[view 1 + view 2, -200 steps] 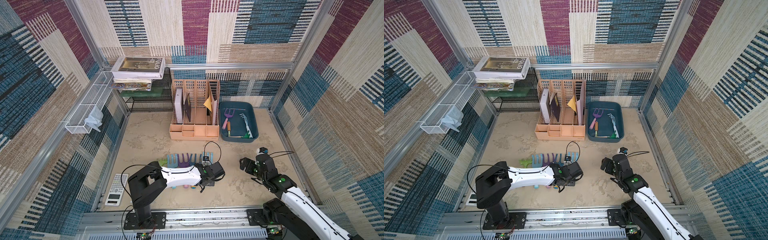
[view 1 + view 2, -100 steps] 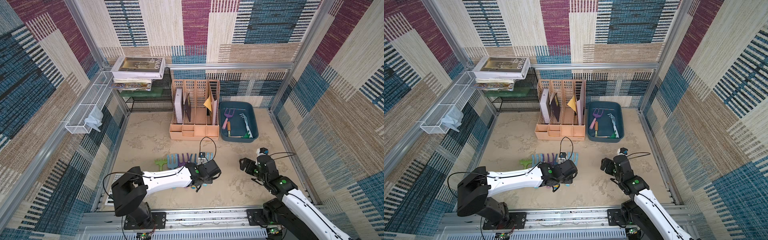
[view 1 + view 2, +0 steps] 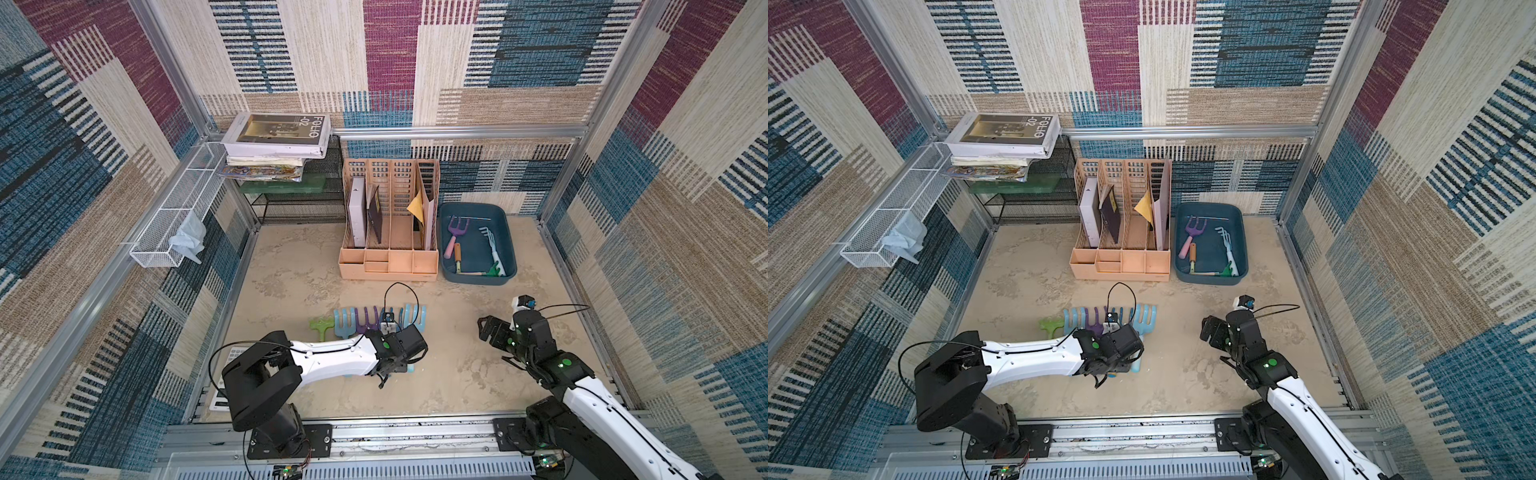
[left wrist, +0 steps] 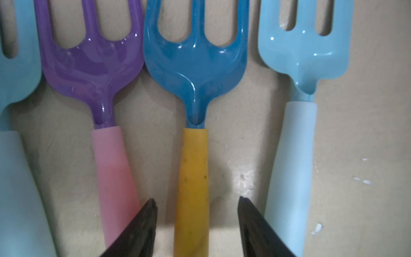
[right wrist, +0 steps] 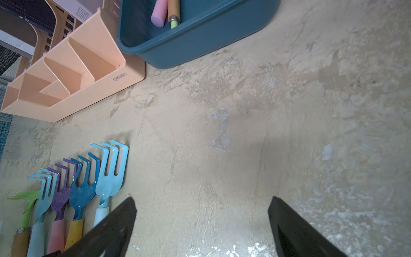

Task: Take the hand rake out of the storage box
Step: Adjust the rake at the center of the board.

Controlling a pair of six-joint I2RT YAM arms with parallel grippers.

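Left pincer [image 4: 197, 200] straddles blue hand rake [image 4: 195, 66]; handle end cut off.

**Storage box** [image 3: 478, 279]: teal tub on the table [image 3: 457, 374], well beyond the right gripper [image 3: 487, 328]. It holds a purple hand rake [image 3: 456, 232] with a pink handle, a white hand rake [image 3: 493, 247], and a wood-handled tool [image 3: 457, 257] between them.

**Row of hand rakes** [image 3: 368, 321]: green, light blue, purple, blue and light blue heads side by side, just beyond the left gripper [image 3: 388, 372]. The gripper's arm covers their handles.

**Peach file organizer** [image 3: 388, 266]: farther beyond the left gripper, just beside the storage box, with books and folders standing in its slots.

**White mesh basket** [image 3: 166, 224]: well apart from the left gripper, on the side wall, with a pale cloth inside.

**Book stack** [image 3: 276, 137]: on a black wire rack [image 3: 299, 203], far beyond the left gripper.
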